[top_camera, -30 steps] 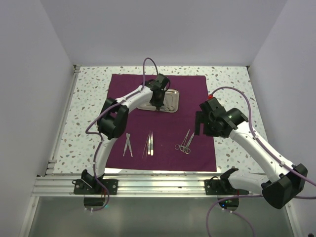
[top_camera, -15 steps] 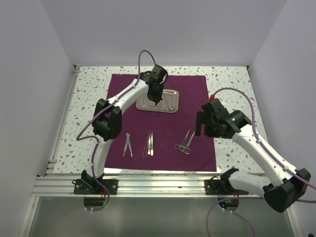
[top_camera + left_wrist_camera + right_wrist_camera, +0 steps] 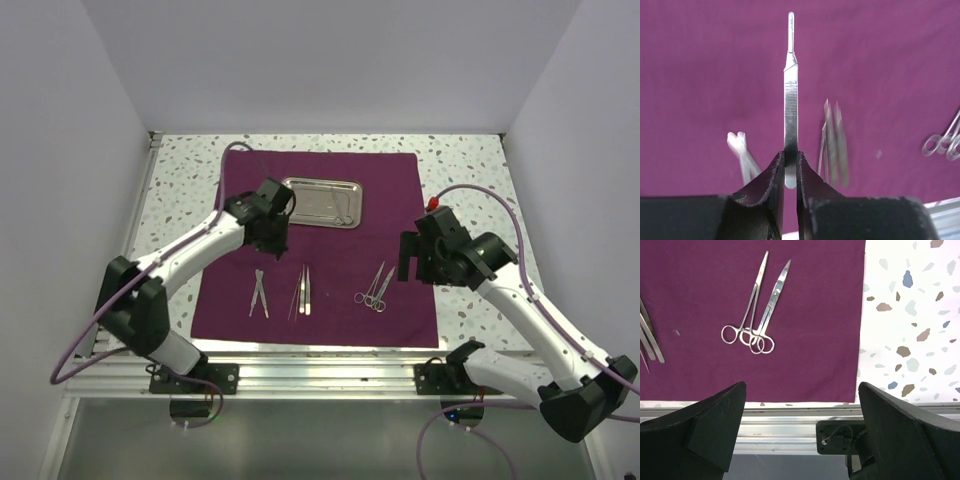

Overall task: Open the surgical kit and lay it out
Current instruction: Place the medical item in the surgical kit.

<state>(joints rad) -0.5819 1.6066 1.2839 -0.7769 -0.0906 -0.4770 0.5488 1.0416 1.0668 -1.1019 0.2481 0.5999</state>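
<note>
Maroon cloth (image 3: 330,300) spread flat. Steel tray (image 3: 310,200) at far middle, a small tool (image 3: 343,212) at its right end. Near row: tweezers (image 3: 260,294), long tweezers (image 3: 302,290), a ring-handled clamp and scissors with rings overlapping. Flat steel handle (image 3: 790,95) pinched in left gripper (image 3: 790,156), above the cloth.

The left arm (image 3: 190,255) stretches forward; the left hand (image 3: 790,156) points down, fingers (image 3: 771,176) pinched on a thin steel handle (image 3: 790,100). The right arm (image 3: 530,300) bends inward, and the right hand (image 3: 801,390) faces down, spread wide.
</note>
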